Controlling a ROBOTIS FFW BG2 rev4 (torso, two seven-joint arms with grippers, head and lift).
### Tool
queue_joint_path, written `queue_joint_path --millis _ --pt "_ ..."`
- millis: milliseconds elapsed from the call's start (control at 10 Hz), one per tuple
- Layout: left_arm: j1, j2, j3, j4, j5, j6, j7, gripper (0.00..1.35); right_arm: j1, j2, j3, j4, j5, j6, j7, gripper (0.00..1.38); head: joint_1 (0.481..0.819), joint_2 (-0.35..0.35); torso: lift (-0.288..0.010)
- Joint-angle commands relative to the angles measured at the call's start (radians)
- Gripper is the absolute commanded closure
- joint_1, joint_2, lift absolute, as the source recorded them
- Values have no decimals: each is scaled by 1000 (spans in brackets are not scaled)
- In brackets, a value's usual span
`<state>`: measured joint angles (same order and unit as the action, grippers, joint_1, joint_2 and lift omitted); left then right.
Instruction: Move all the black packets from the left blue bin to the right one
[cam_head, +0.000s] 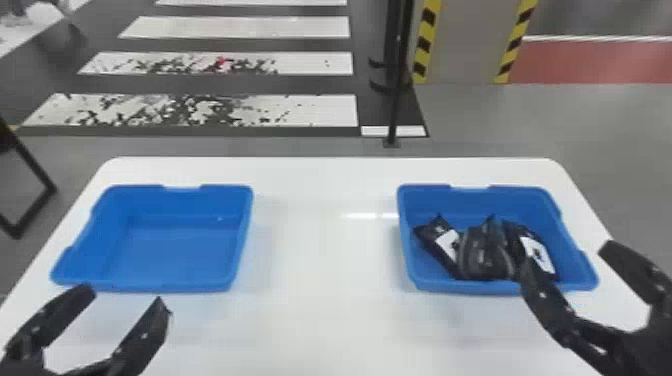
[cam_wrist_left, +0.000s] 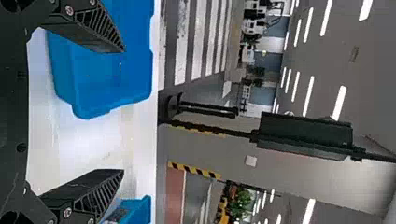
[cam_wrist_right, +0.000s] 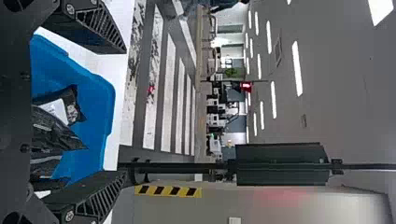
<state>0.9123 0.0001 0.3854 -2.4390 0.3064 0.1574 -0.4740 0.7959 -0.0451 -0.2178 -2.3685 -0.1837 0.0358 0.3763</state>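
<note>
Since the black plastic packets (cam_head: 484, 255) lie heaped in the right blue bin (cam_head: 525, 202), inward of your nearer black right gripper (cam_head: 565, 257), its jaws open, you'd likely just back it clear, your black left gripper (cam_head: 124, 296), jaws also apart, well left of that bin.

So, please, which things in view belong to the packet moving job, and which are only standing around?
For the job:
- black packets, in the right blue bin
- left blue bin
- left end effector and right end effector, both open

Only around:
- black pole beyond the table
- pillar with yellow-black edges
- white floor stripes
</note>
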Motion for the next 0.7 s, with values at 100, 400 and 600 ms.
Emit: queue_joint_path --millis 100,400,600 --pt "84 -3 27 -66 -79 -69 49 131 169 28 0 -89 20 -43 -2 105 695 100 -140" --pt "101 -3 -3 -66 -75 -86 89 133 164 28 18 -77 20 -53 -2 105 695 132 -140" --pt "101 -3 -17 -66 -65 -74 92 133 154 22 28 -67 22 -53 -2 105 695 128 -140"
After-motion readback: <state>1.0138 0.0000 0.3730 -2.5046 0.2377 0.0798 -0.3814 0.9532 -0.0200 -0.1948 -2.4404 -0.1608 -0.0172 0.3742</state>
